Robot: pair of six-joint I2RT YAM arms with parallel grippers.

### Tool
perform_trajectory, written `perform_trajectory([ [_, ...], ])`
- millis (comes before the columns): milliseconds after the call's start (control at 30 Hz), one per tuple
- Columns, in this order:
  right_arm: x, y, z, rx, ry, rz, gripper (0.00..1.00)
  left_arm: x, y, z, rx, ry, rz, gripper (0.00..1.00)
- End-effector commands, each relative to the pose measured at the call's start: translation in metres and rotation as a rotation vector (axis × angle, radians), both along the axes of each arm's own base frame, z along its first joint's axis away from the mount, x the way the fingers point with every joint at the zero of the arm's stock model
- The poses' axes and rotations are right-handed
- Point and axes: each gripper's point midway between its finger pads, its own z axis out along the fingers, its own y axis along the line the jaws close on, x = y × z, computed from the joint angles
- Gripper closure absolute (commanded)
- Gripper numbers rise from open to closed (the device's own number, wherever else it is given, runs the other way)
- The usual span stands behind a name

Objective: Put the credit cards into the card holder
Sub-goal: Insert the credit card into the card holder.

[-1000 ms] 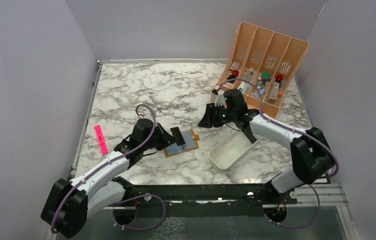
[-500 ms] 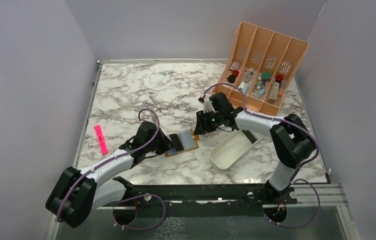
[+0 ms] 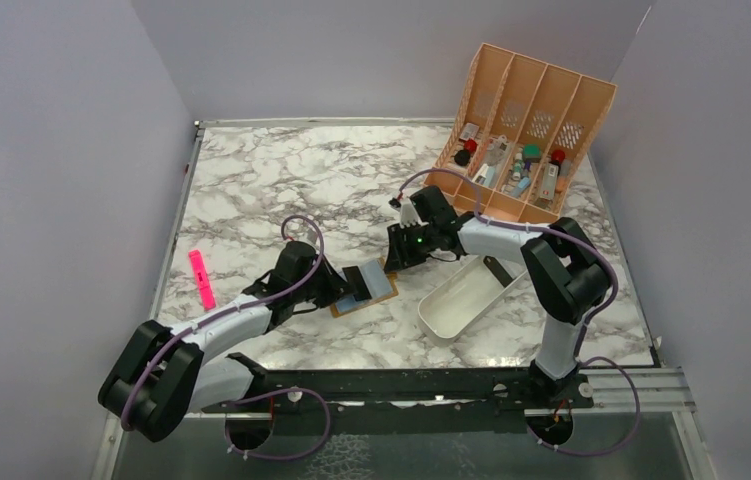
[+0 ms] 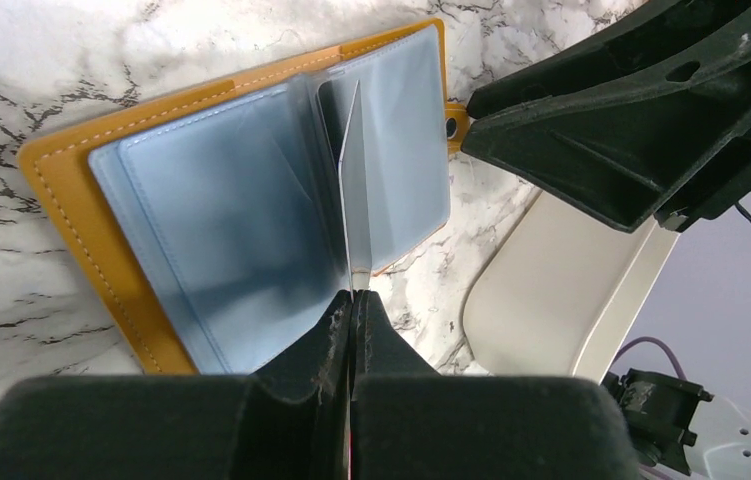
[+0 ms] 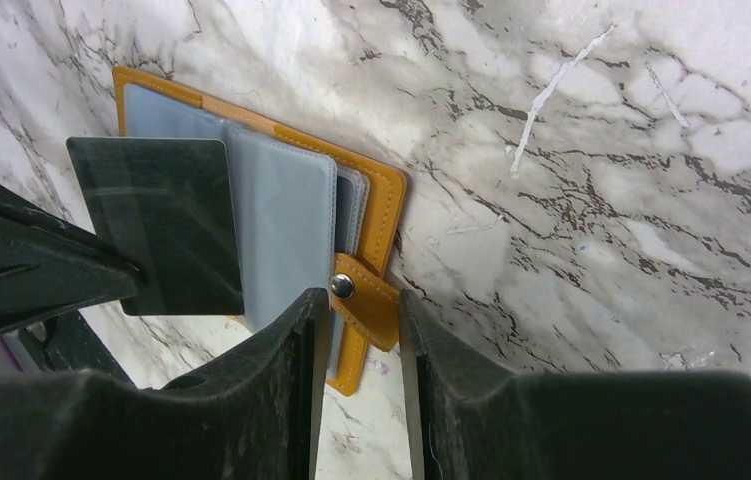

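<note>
From the left wrist the thin flat credit card shows only as an edge-on sliver, so its face cannot be read there. From the right wrist it looks dark and glossy, with one edge hidden behind the left arm's fingers, which are clamped tight on it. It stands on edge over the middle fold of the mustard-orange leather-like card holder. The card holder lies open and flat on the white marble-patterned bench, about mid-bench toward the near side, just left of the white oblong plastic tray. Whether the card's tip is inside a blue-grey pocket cannot be told. From above, both arms cover much of the card holder, and the right arm crosses the far end of the tray. The right arm's fingers stand apart astride the orange snap tab at the card holder's far right edge; whether they touch it is unclear. The items in the tall peach slotted organiser at the far right are too small to name. A bright pink marker pen lies at the left. A second ago the right arm's fingers hung clear of the card holder, farther toward the organiser; they have since come in to its corner, while the left arm has come down slightly with the card.
</note>
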Motion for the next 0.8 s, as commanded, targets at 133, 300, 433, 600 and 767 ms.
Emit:
perform_trajectory([
  [133,-0.002,0.003,-0.006,-0.034,-0.004,0.036,0.71,-0.006,0.001,-0.001,0.008,0.082,0.009,1.00],
  [300,-0.002,0.001,-0.011,-0.051,-0.002,0.032,0.78,-0.010,0.006,-0.003,0.015,0.118,0.047,1.00],
  [433,0.000,-0.001,-0.011,-0.065,-0.010,0.024,0.80,-0.008,0.008,-0.005,0.027,0.119,0.061,1.00],
  [600,0.000,-0.002,-0.015,-0.076,-0.010,0.020,0.82,-0.010,0.003,-0.011,0.004,0.144,0.049,1.00],
  [767,-0.001,-0.003,-0.016,-0.080,-0.007,0.021,0.83,-0.010,0.005,-0.013,0.017,0.142,0.054,1.00],
])
